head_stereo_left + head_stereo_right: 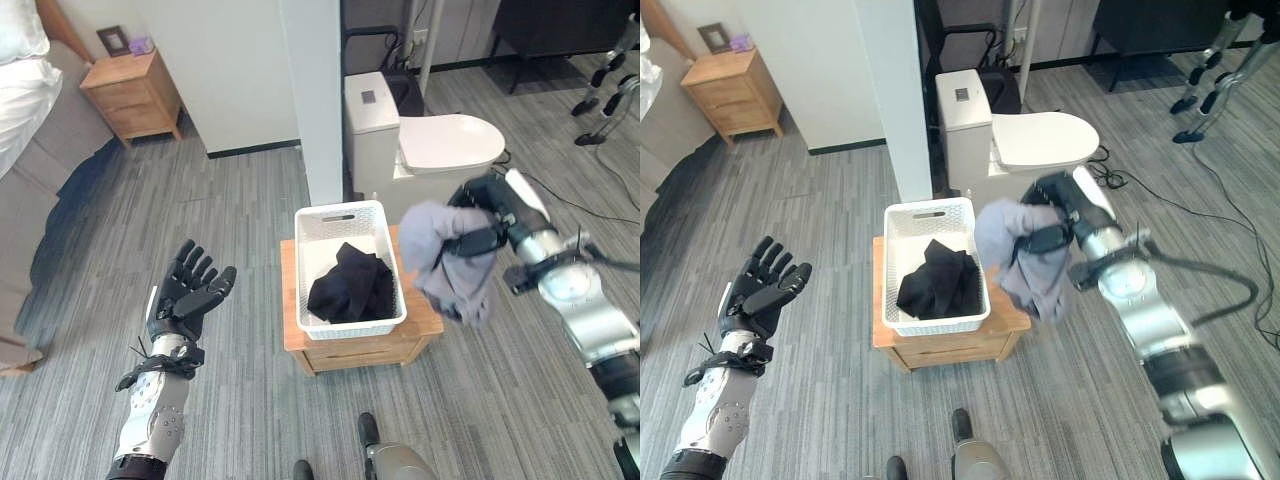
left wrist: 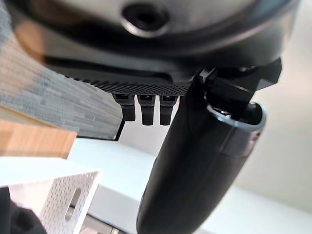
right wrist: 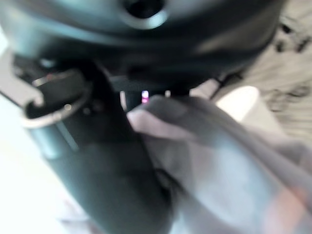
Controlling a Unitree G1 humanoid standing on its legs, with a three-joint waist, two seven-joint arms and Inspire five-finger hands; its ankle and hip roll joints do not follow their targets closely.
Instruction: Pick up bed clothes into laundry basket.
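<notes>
Grey garment [image 1: 452,262] clutched (aloft), right hand [image 1: 478,222]

Left robot hand [image 2: 195,161] seen from very close: dark bulk along upper edge, thick black thumb reaching toward lower edge, short finger stubs [image 2: 146,109] in row beside thumb, straight, holding nothing. Beyond fingers: grey wood-grain floor [image 2: 58,100]. Strip of light wooden table [image 2: 34,141] nearer corner. White perforated laundry basket [image 2: 63,200] with slot handle; dark cloth [image 2: 17,219] inside at its edge. Pale wall [image 2: 287,136] behind thumb. Blurred orange-brown patch at upper corner, unidentifiable.
</notes>
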